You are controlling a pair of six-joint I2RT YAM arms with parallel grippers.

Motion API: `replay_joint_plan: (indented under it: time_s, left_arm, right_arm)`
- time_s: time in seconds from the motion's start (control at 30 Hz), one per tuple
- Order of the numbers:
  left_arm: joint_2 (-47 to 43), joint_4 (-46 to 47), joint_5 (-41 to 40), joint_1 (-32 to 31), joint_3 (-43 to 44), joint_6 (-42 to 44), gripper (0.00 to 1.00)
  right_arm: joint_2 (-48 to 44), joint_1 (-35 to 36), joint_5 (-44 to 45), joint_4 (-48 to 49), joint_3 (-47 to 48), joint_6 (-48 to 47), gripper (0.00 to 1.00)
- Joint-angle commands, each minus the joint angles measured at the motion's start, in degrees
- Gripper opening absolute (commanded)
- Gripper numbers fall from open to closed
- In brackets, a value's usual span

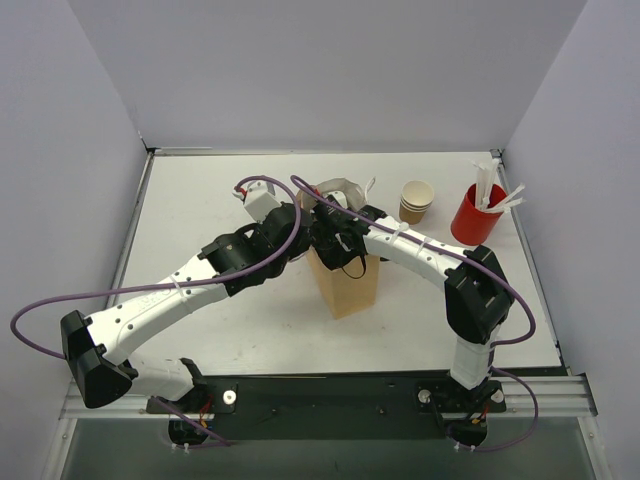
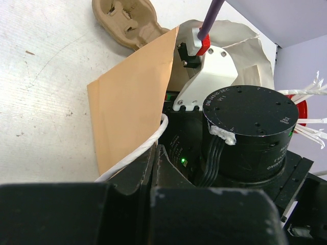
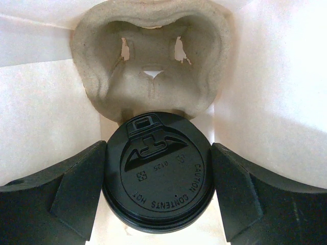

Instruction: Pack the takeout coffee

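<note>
While the right tool (image 3: pixel 159 178) reaches down into the bag (image 1: pixel 345 285), its fingers (image 3: pixel 66 194) stand wide and press both sides of the coffee (image 3: pixel 158 166), gripping it. Only the coffee's black lid shows, and the cup body is hidden under it. White bag lining surrounds it, and a pulp carrier (image 3: pixel 150 56) lies just past the lid, its near edge tucked under it. The left tool (image 2: pixel 150 176) is pressed together on the bag's rim, where the white cord handle (image 2: pixel 137 153) runs in. The bag stands mid-surface (image 1: pixel 200 200) with both arms meeting over its mouth. Spare cups (image 1: pixel 417 200) are stacked right of the bag, apart from it. A red cup (image 1: pixel 476 218) of white sticks stands just right of them.
</note>
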Motion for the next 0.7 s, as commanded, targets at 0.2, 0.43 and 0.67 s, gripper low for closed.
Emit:
replay_joint_plan:
  time_s: [0.2, 0.43, 0.67]
  left_arm:
    - [0.46, -0.91, -0.14, 0.25, 2.28, 0.82, 0.00]
    - [0.63, -1.18, -0.23, 0.25, 2.63, 1.08, 0.00]
    - [1.24, -1.17, -0.31, 0.25, 3.42, 1.26, 0.00]
  right_arm:
    - [4.48, -0.35, -0.50, -10.80, -4.94, 0.38, 0.34]
    - [4.21, -0.35, -0.50, -11.15, -4.59, 0.29, 0.34]
    - [3.25, -0.43, -0.06, -12.30, -3.63, 0.03, 0.37]
